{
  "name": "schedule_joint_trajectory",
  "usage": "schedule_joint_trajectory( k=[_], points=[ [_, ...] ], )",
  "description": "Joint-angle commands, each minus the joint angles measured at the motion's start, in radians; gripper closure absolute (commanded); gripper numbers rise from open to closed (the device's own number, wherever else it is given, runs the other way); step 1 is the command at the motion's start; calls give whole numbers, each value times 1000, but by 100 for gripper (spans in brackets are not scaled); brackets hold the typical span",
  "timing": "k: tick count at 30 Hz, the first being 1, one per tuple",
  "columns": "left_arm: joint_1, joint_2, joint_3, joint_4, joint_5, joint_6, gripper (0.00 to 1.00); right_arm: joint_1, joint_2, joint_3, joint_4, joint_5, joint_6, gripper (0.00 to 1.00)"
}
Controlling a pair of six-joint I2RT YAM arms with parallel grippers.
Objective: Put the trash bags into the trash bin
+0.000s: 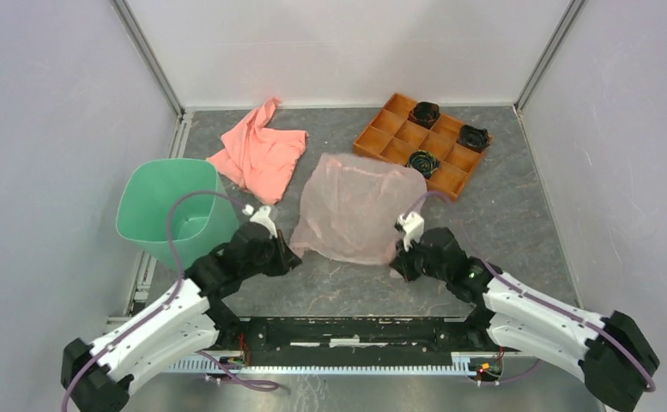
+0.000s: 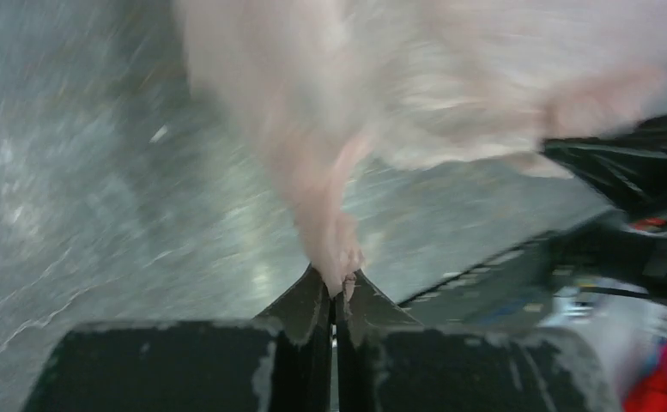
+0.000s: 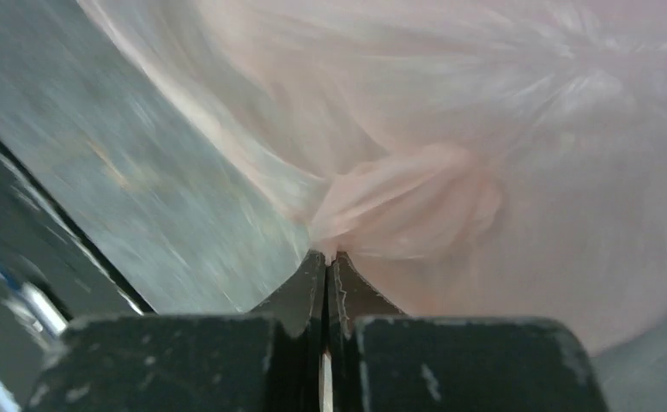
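Note:
The translucent pale pink trash bag (image 1: 357, 206) is spread out in the middle of the table, between my two grippers. My left gripper (image 1: 288, 257) is shut on its near left corner; the left wrist view shows the film (image 2: 330, 232) pinched at the fingertips (image 2: 317, 296). My right gripper (image 1: 398, 262) is shut on its near right corner; the right wrist view shows bunched film (image 3: 398, 206) at the fingertips (image 3: 308, 287). The mint-green trash bin (image 1: 166, 210) stands open at the left, just left of my left arm.
A salmon-pink cloth (image 1: 257, 150) lies at the back left of the bag. An orange compartment tray (image 1: 398, 133) with three dark round items stands at the back right. White walls enclose the table on three sides.

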Motion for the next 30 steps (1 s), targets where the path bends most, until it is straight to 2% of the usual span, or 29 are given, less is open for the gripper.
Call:
schedule_joint_trajectory(
  k=[1,3,5,8,11,14,17,18,20,22,25,28,30],
  points=[
    [1,-15,492,173,55,105,98,3,-59,556,36,55,-156,100],
    [1,96,789,119,148,186,98,3,-11,810,-71,14,-205,100],
    [1,145,972,160,251,197,98,3,-13,964,-57,-57,-211,100],
    [1,100,993,261,275,180,98,2,-102,945,63,-107,-178,100],
    [1,-19,811,228,108,174,98,2,-208,719,117,-48,-155,99],
    [1,-103,485,118,-46,39,98,2,-247,410,96,67,-56,100],
    [1,-149,120,79,-4,-83,98,2,-193,107,158,-17,73,100],
    [1,-177,45,85,1,-119,98,2,-184,36,209,-45,119,100],
    [1,-253,0,91,-6,-157,98,4,-194,22,234,-61,127,99],
    [1,-300,86,119,-43,-118,98,3,-211,148,160,-4,39,100],
    [1,-176,423,132,-32,38,98,1,-160,488,7,68,-125,100],
    [1,36,846,81,137,153,98,2,-98,809,-78,19,-196,99],
    [1,88,979,156,259,154,98,2,-121,871,-39,-43,-191,100]
  ],
)
